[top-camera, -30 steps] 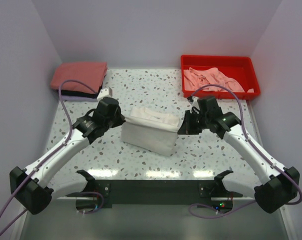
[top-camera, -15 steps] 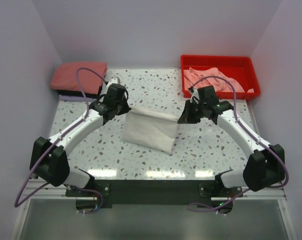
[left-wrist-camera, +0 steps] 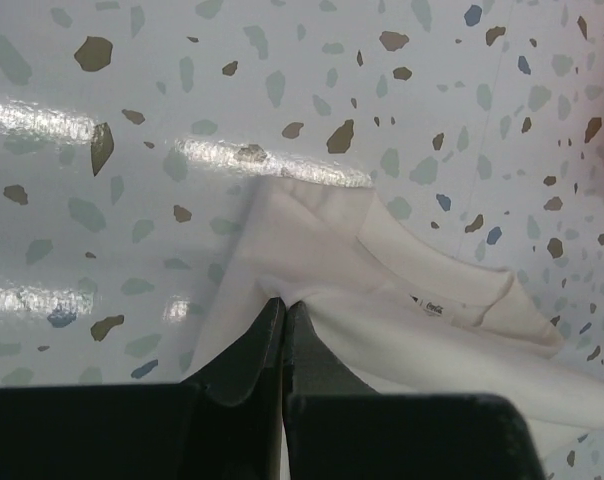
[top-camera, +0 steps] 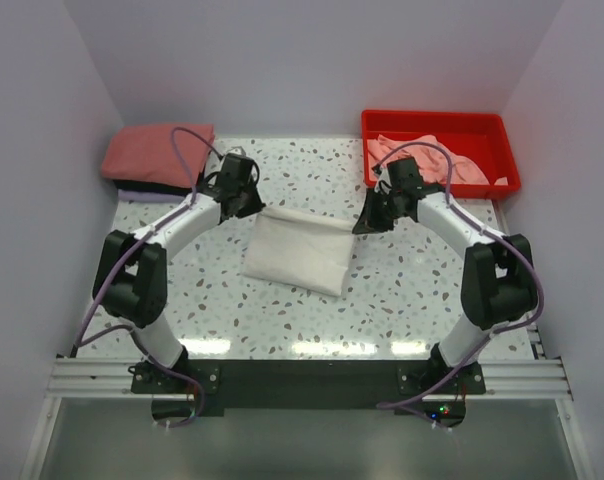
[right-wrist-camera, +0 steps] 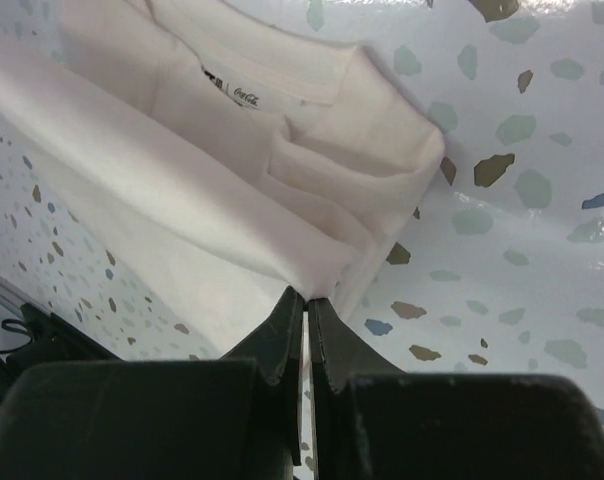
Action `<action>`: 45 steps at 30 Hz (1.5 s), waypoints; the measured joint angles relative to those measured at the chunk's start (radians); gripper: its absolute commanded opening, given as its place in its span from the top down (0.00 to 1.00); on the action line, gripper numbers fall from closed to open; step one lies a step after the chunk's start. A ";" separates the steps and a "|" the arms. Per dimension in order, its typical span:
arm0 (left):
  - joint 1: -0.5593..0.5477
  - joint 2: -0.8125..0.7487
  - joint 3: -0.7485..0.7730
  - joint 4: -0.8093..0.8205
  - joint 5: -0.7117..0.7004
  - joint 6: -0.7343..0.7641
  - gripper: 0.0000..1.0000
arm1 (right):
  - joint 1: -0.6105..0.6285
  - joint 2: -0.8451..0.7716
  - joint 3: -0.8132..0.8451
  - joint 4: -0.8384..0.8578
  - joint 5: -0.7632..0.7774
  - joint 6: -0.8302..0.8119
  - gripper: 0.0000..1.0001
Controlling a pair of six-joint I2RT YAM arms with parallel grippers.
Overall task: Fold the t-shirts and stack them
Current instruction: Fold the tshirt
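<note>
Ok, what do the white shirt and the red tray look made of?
White t-shirt: likely soft cotton knit, matte; it creases and drapes, with a sewn neck label. Red tray: probably rigid moulded plastic, slightly glossy; straight walls, even colour.

Most of the black t-shirt (top-camera: 157, 186), hidden under the salmon-red t-shirt (top-camera: 157, 152)

The left arm (top-camera: 177, 222) and right arm (top-camera: 452, 222) share one build: white tubular links between chunky black joint housings. A thin lilac cable (top-camera: 187, 150) loops along each. The fingers (left-wrist-camera: 242, 360) are matte black, tapering wedges.
</note>
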 measured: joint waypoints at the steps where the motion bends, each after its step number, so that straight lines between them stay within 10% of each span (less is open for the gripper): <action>1: 0.003 0.023 0.010 0.001 0.005 0.001 0.96 | -0.003 0.018 0.009 0.001 0.001 0.000 1.00; 6: 0.018 0.108 0.046 0.005 0.018 0.016 0.89 | -0.010 0.113 0.060 0.021 0.000 -0.001 0.95; 12: 0.039 0.132 0.071 0.002 0.007 0.040 0.00 | -0.018 0.204 0.136 0.019 -0.007 -0.001 0.66; 16: 0.043 0.105 0.075 0.005 -0.004 0.032 0.00 | -0.022 0.182 0.151 0.024 -0.006 0.000 0.01; 29: -0.015 -0.200 -0.194 0.152 0.078 -0.012 0.00 | 0.121 -0.191 -0.114 0.174 -0.050 0.087 0.01; 45: -0.071 -0.105 -0.408 0.280 0.180 -0.062 0.00 | 0.298 -0.096 -0.386 0.455 -0.126 0.212 0.01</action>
